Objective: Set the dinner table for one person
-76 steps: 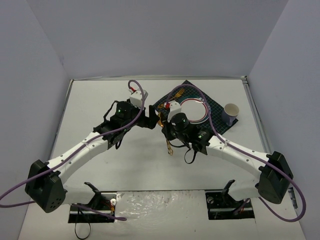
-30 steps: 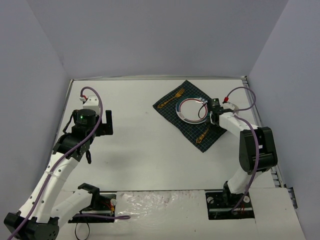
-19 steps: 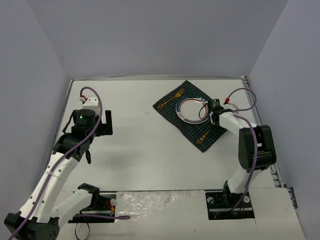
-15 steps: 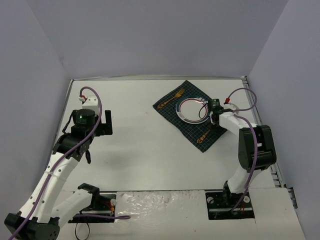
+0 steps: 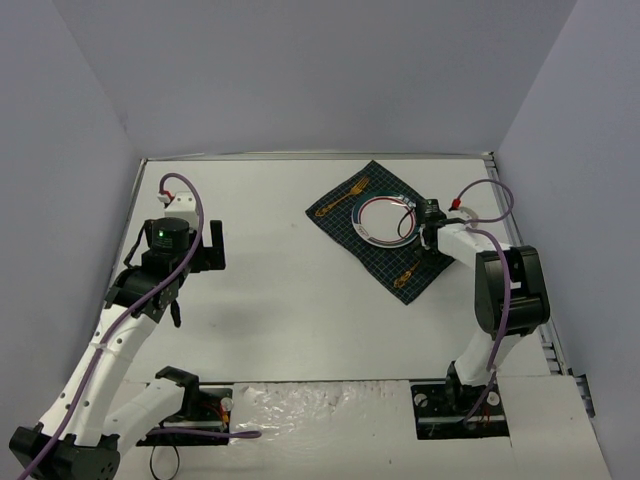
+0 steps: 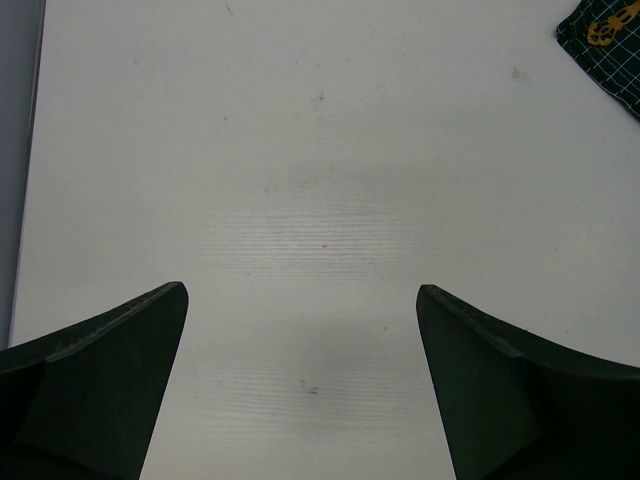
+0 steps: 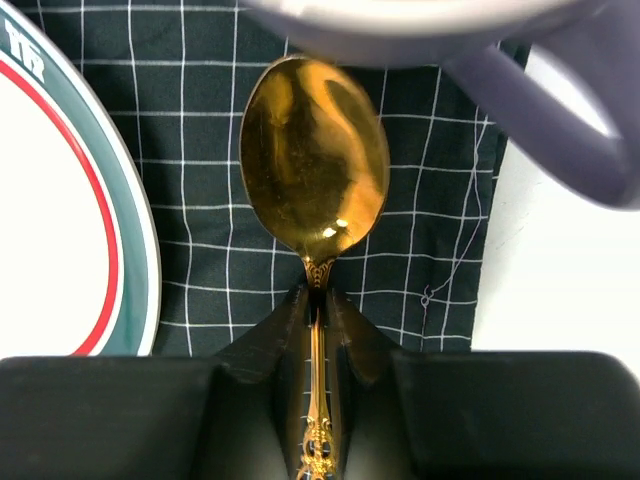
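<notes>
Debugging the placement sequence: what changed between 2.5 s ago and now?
Left arm pulled back from the centre to the left side; left end effector hangs open over the dinner table. Right arm swung to the right edge of the cloth; right end effector is closed on the spoon, which went from mid-table to lying on the cloth right of the plate. Plate, fork and cloth stayed put.

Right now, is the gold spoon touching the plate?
Apart. The right wrist view shows a strip of dark checked cloth between the bowl of the spoon and the green rim of the plate.
</notes>
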Motion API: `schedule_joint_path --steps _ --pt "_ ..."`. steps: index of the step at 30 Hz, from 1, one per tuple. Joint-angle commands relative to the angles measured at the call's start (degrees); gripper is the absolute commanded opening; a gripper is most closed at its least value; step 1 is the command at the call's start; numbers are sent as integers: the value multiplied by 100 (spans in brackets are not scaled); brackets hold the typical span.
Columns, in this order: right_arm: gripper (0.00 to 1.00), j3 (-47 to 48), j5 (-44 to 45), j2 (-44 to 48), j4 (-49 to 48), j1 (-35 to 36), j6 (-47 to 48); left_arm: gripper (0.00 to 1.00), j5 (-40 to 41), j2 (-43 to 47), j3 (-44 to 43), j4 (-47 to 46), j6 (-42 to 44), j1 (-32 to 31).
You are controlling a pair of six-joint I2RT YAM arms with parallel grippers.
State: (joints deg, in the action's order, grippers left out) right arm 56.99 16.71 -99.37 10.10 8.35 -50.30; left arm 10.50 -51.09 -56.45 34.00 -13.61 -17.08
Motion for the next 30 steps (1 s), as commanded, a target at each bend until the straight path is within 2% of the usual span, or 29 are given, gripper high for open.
schedule_joint_path --steps 1,6,15,23,30 --pt "16 -25 307 67 -140 -53 -217 96 2 29 -42 -273 33 53" --pt "24 -58 262 68 -150 -53 -236 96 -6 29 -41 -272 26 64" --pt "30 -188 218 527 -175 0 -234 96 -48 55 -33 -297 25 82" --pt "40 -294 183 1958 -121 42 141 96 -30 118 -16 -317 16 117" --pt "54 -232 463 3789 -69 35 1457 96 215 379 37 -403 25 135"
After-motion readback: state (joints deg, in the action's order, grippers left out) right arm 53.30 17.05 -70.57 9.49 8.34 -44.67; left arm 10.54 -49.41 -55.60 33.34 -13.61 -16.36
